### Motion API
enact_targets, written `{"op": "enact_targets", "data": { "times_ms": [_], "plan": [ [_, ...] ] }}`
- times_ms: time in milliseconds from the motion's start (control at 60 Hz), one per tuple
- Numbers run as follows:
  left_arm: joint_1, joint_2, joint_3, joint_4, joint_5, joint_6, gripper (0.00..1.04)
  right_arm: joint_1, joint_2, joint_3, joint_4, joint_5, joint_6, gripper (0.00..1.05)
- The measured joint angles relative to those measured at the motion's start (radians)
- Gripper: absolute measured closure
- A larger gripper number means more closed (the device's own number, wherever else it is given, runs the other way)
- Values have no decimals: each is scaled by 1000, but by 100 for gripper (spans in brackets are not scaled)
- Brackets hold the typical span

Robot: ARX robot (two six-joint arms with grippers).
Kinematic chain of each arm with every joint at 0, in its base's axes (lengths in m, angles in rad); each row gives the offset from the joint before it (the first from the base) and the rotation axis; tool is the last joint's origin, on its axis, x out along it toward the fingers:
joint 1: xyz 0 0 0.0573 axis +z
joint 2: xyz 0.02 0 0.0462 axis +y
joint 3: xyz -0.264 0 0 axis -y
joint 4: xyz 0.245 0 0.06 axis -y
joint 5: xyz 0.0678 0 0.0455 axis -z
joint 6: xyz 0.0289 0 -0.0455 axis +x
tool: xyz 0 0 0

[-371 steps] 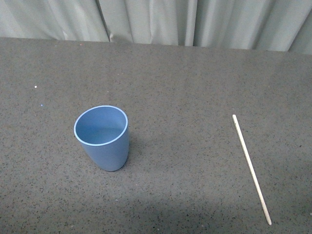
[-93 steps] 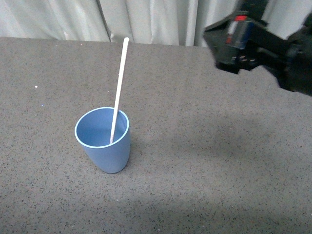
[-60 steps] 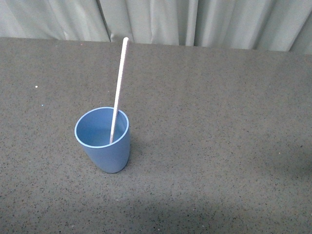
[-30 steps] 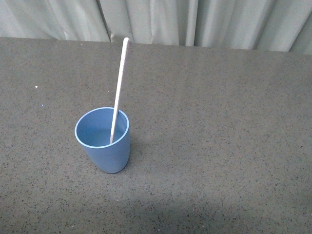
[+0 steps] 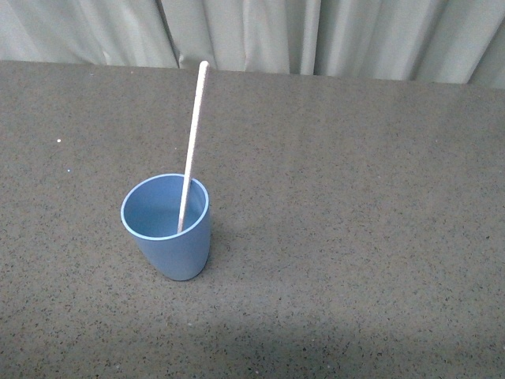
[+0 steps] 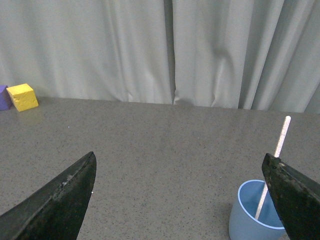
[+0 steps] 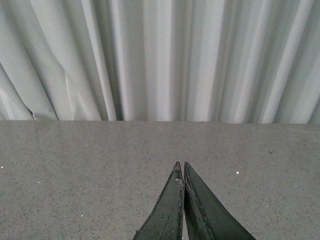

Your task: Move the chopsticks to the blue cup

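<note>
Grey speckled table (image 5: 355,237), pale curtains (image 5: 260,31)

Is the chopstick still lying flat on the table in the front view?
No, the chopstick stands tilted inside the blue cup, its upper end leaning over the far rim.

blue cup (image 5: 166,227), chopstick (image 5: 192,134) rising above

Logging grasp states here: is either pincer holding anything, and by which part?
Nothing is held. The left pincer is open, the right pincer shut on nothing. The chopstick stands in the blue cup.
</note>
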Motion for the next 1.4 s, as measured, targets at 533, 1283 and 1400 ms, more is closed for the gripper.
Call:
{"op": "enact_targets", "data": {
  "times_ms": [533,1283,1400],
  "plan": [
    [0,0,0,0,0,0,7,0,-235,0,-228,0,0,104],
    [0,0,0,0,0,0,7,0,-467,1,-467,-3,-2,59],
    [0,0,0,0,0,0,7,0,-467,1,-467,-3,-2,38]
  ]
}}
